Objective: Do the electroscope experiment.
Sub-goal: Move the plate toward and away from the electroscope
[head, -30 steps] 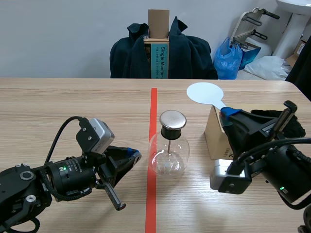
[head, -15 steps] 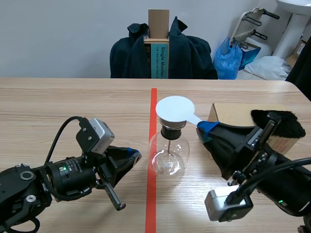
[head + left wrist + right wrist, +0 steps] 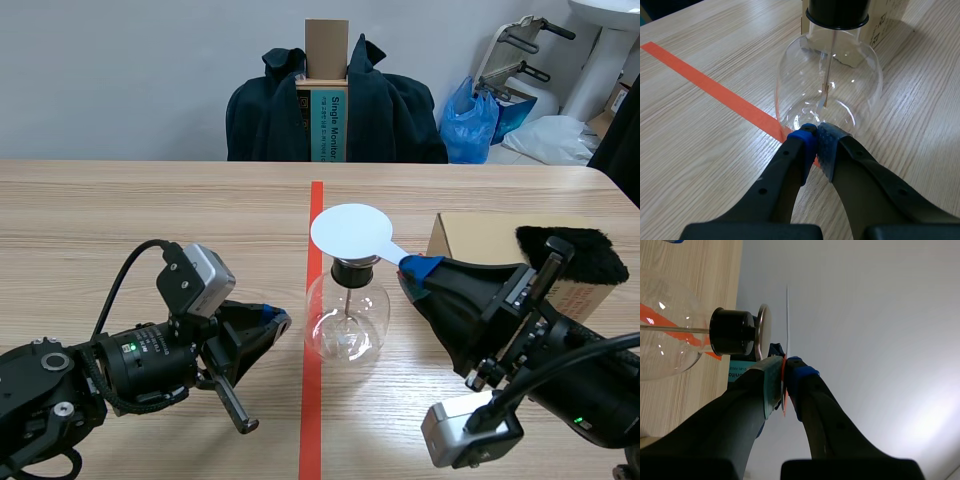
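Electroscope [image 3: 346,318] stands about mid-bench, on the bench [image 3: 150,210] just off the orange-red tape line [image 3: 314,400], on the side toward the right edge: clear glass flask, black stopper [image 3: 355,271] in the neck, thin rod [image 3: 828,65] hanging down inside. Left tool [image 3: 272,320] lies low on the bench, coming from the near-left corner, fingers together with nothing between them. In the left wrist view its tips [image 3: 815,142] sit right at the flask's base, over the tape; touching the glass or not, cannot tell. Right tool [image 3: 413,268] comes in from the near-right corner, raised and clamped on the handle of a white disc paddle [image 3: 350,232]. The round disc is held flat right above the electroscope's top and hides the cap in the scene view. The right wrist view shows the disc edge-on [image 3: 787,320] near the metal cap [image 3: 762,332], a narrow gap between them, not touching, with the pads [image 3: 771,382] pressed on the thin handle. Cardboard box [image 3: 485,240] sits toward the right edge behind the right arm, a piece of black fur [image 3: 580,255] on its top. Past the far edge are a chair draped with a dark jacket [image 3: 335,110] and a blue plastic bag [image 3: 470,120].
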{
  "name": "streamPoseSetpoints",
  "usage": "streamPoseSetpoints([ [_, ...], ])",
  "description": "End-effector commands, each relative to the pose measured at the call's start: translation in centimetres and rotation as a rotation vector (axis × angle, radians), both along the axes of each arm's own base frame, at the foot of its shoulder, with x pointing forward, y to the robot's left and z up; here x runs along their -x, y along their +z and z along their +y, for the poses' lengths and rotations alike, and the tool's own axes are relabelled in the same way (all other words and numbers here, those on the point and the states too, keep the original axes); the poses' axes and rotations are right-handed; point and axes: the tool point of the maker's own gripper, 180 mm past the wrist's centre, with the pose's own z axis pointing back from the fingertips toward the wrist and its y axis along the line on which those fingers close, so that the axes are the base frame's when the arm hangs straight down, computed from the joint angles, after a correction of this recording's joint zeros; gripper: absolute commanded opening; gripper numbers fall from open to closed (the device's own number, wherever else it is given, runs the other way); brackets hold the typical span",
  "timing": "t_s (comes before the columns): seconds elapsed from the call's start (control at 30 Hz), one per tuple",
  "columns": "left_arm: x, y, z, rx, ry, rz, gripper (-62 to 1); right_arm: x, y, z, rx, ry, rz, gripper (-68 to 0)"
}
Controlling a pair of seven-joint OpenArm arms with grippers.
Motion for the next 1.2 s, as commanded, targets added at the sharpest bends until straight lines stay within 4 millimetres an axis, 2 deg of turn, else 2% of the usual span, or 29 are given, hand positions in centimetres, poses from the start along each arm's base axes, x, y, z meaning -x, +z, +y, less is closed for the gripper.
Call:
streamPoseSetpoints([
  [0.0, -0.7, 1.5, -0.6, 0.037, -0.005, -0.039, -57.7, -0.1, 0.7, 0.0, -0.008, 0.004, -0.022, -66.9],
  [0.23, -0.7, 1.5, -0.6, 0.037, -0.005, -0.039, -57.7, -0.3, 0.7, -0.2, -0.009, -0.010, -0.023, -66.9],
  [0.43, -0.7, 1.5, -0.6, 0.037, -0.005, -0.039, -57.8, -1.5, 0.8, -1.2, -0.017, -0.102, -0.024, -66.9],
  [0.7, -0.7, 1.5, -0.6, 0.037, -0.005, -0.039, -57.7, -4.1, 1.4, -4.3, -0.056, -0.322, -0.025, -66.9],
  [0.93, -0.7, 1.5, -0.6, 0.037, -0.005, -0.039, -57.7, -5.4, 2.1, -7.2, -0.086, -0.455, -0.037, -66.9],
  [1.07, -0.7, 1.5, -0.6, 0.037, -0.005, -0.039, -57.8, -5.9, 3.3, -9.2, -0.104, -0.510, -0.069, -66.9],
  [1.17, -0.7, 1.5, -0.7, 0.037, -0.005, -0.038, -57.8, -6.1, 5.3, -10.7, -0.125, -0.540, -0.111, -66.9],
])
